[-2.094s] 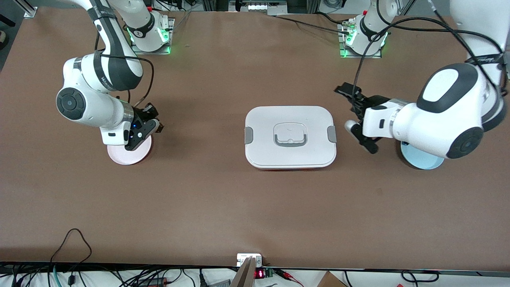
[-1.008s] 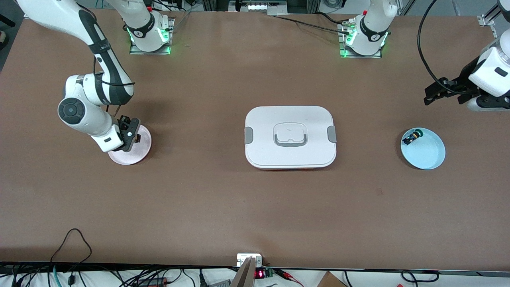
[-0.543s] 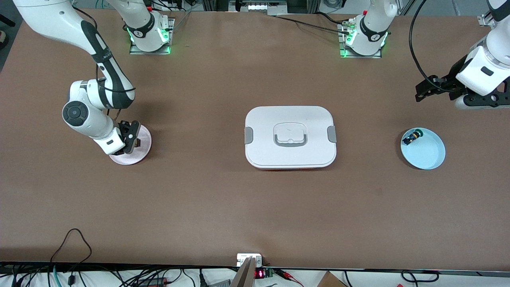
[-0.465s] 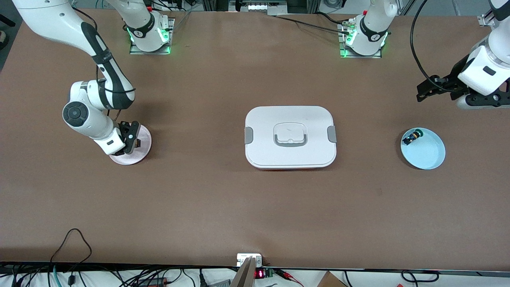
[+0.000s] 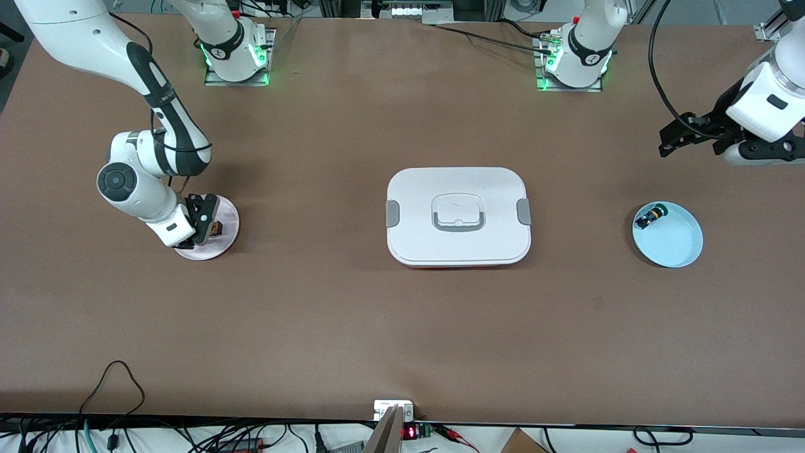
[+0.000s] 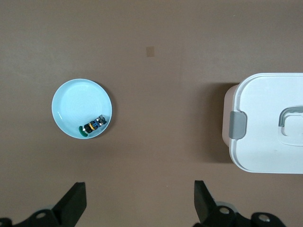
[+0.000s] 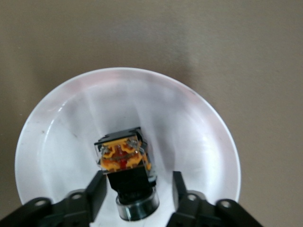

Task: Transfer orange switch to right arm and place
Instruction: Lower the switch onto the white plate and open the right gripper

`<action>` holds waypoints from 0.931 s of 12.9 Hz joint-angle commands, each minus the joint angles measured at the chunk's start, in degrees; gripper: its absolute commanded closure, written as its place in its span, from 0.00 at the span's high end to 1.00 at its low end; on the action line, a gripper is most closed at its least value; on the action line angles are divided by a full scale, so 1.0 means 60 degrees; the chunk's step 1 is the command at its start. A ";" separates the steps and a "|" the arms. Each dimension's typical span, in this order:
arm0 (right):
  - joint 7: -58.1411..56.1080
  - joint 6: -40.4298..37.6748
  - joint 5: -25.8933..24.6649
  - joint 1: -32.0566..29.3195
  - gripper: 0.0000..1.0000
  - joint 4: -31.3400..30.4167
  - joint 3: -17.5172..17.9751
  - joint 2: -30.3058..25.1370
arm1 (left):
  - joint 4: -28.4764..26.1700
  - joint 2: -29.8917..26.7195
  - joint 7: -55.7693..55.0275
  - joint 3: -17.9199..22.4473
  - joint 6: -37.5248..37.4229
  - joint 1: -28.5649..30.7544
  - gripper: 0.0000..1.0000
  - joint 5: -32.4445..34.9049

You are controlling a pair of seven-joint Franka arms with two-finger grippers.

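Right wrist view: orange switch (image 7: 124, 165) in pink dish (image 7: 57, 142).

We are in a robotics lab: two white arms are bolted on metal base plates (image 5: 238, 56) with green lights along one edge of a brown-covered table (image 5: 402, 327). Loose cables (image 5: 113, 402) and a small red digital display (image 5: 409, 432) line the edge nearest the front camera.

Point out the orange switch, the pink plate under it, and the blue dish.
orange switch (image 7: 122, 156): right wrist view, on its orange terminal end.
pink plate (image 7: 189, 123): right wrist view, on bare inner surface near the rim.
blue dish (image 5: 676, 242): front view, on its bare floor.
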 commanded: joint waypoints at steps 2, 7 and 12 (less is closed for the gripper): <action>0.1196 -0.0338 0.0387 -0.0099 1.00 0.0138 0.0146 -0.0479 | -0.0093 -0.0249 -0.0251 0.0259 -0.0143 -0.0376 1.00 0.0141; 0.4224 -0.3997 0.1533 -0.0026 1.00 0.1997 0.0701 -0.0846 | -0.0122 -0.0278 -0.0369 0.0786 -0.0172 -0.0992 1.00 0.0155; 0.8675 -0.6341 0.2831 0.0032 1.00 0.2774 0.1039 -0.1388 | 0.0010 -0.0132 -0.0369 0.0742 -0.0363 -0.0904 1.00 0.0170</action>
